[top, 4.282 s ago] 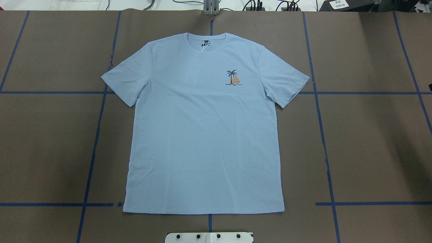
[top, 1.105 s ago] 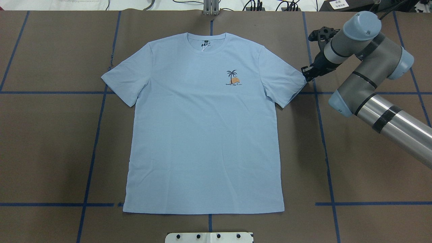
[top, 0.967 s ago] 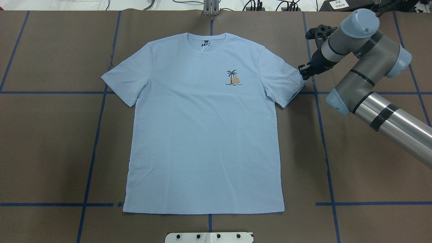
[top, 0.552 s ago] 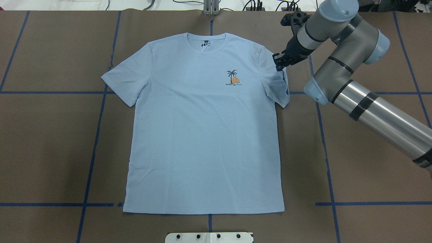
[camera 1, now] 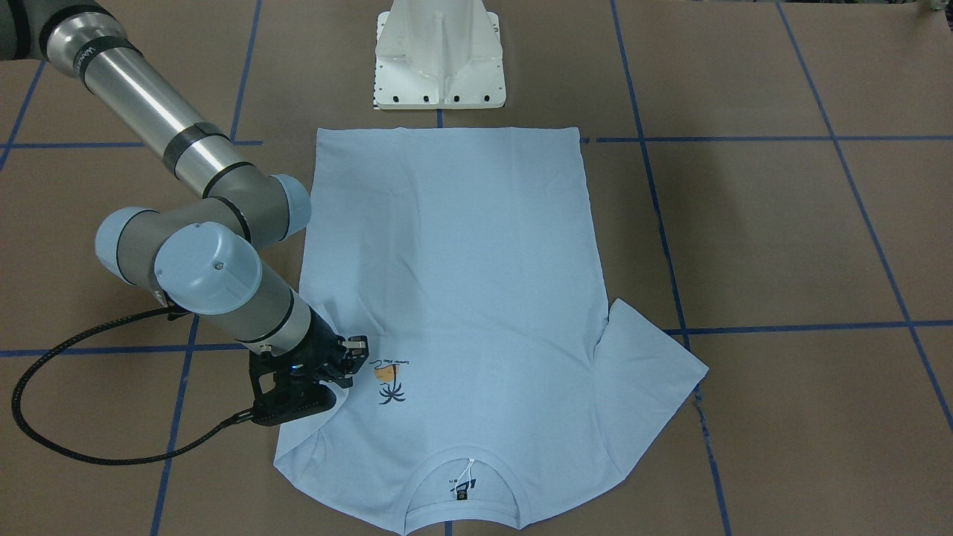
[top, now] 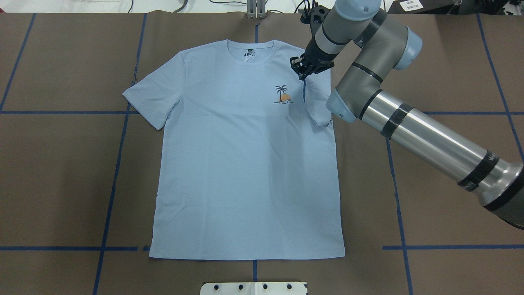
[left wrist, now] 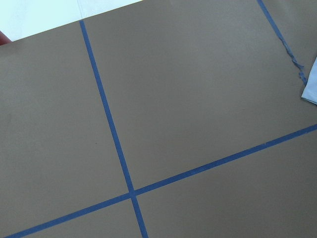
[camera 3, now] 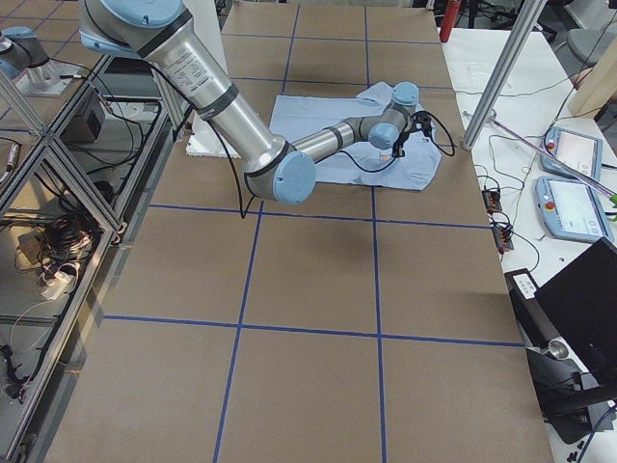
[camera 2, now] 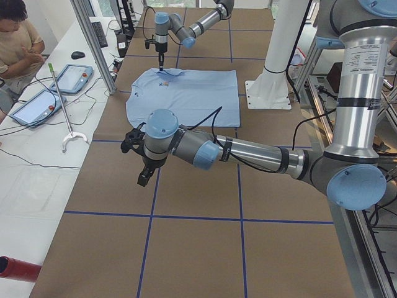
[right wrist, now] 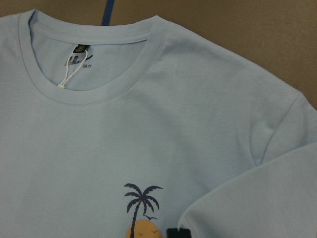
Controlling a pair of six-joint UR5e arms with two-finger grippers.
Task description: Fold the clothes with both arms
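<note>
The light blue T-shirt (top: 245,172) lies flat on the brown table, chest up, collar on the far side. My right gripper (top: 303,70) is shut on the edge of the shirt's right sleeve (top: 317,102) and holds it lifted over the chest, beside the palm print (top: 282,95). In the right wrist view the folded sleeve (right wrist: 257,203) lies next to the print (right wrist: 141,203), with the neck label (right wrist: 79,49) above. The shirt's left sleeve (top: 151,98) lies flat. My left gripper (camera 2: 142,180) hangs over bare table well away from the shirt; I cannot tell whether it is open.
The white pedestal base (camera 1: 439,59) stands at the shirt's hem side. Blue tape lines (top: 110,196) grid the brown table (top: 53,184). An operator (camera 2: 15,43) and tablets (camera 2: 71,77) are on the far side. The left wrist view shows only a shirt corner (left wrist: 312,89).
My right arm came in from the right, closed on the right sleeve's edge and carried it leftward over the chest. The sleeve is now folded inward. The rest of the shirt has not moved.
</note>
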